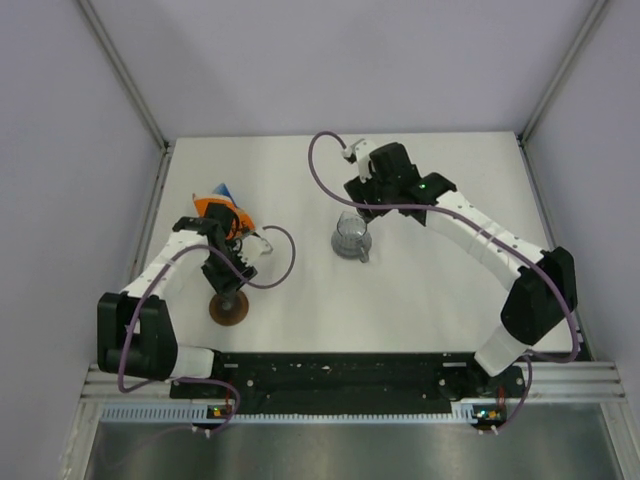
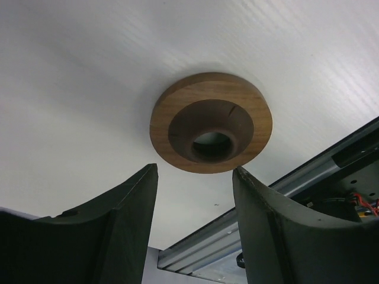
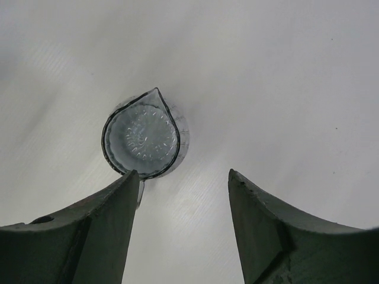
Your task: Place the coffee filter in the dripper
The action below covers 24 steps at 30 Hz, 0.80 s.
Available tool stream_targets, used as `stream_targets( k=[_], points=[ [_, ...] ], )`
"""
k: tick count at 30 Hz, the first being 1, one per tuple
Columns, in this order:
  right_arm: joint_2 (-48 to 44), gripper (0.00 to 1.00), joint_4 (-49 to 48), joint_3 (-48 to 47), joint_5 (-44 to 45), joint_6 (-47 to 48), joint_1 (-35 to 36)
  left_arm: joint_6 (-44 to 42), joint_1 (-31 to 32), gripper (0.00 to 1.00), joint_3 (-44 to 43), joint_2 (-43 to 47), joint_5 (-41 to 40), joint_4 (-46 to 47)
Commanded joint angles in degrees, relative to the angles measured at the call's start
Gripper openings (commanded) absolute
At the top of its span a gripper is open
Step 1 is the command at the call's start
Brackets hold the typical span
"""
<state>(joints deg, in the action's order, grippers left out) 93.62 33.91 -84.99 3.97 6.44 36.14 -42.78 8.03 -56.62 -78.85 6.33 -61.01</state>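
Spread wide and empty, the left gripper (image 2: 194,170) hangs over the round brown wooden dripper (image 2: 177,112), the right gripper (image 3: 182,174) over the clear grey cup (image 3: 142,139).

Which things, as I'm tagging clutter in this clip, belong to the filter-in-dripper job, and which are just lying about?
Job:
dripper
coffee filter, not visible in any view

Lying about:
clear cup
orange pack
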Motion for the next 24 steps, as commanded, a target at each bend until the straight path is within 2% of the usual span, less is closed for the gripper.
stream_targets(
  k=[1,10,15,16,17,20,24],
  points=[
    [-5.6,0.62,-1.8,1.4,0.7,0.4,0.6,-3.8,-0.1,0.59,5.1,0.9,-3.3,5.7],
    [-7.3,0.63,-2.2,1.8,-0.7,0.5,0.6,-2.7,-0.1,0.54,11.7,-0.8,-7.6,17.1],
    [-7.4,0.63,-2.4,2.0,-1.5,0.2,0.6,-2.2,0.1,0.51,15.8,-2.1,-4.8,24.4],
    [-7.7,0.63,-2.4,2.0,-1.6,0.1,0.6,-2.1,0.4,0.48,16.5,-2.1,-4.4,25.1],
    [-7.8,0.63,-2.5,2.0,-1.8,-0.1,0.6,-2.2,0.5,0.41,17.2,-2.0,-4.2,25.9],
    [-8.5,0.63,-3.0,2.1,-2.9,-0.6,0.6,-2.0,0.9,0.00,17.0,-1.9,-2.5,25.1],
    [-8.7,0.63,-3.9,1.3,-6.6,-3.6,0.6,1.3,0.8,0.00,11.6,-0.6,2.6,20.3]
  ],
)
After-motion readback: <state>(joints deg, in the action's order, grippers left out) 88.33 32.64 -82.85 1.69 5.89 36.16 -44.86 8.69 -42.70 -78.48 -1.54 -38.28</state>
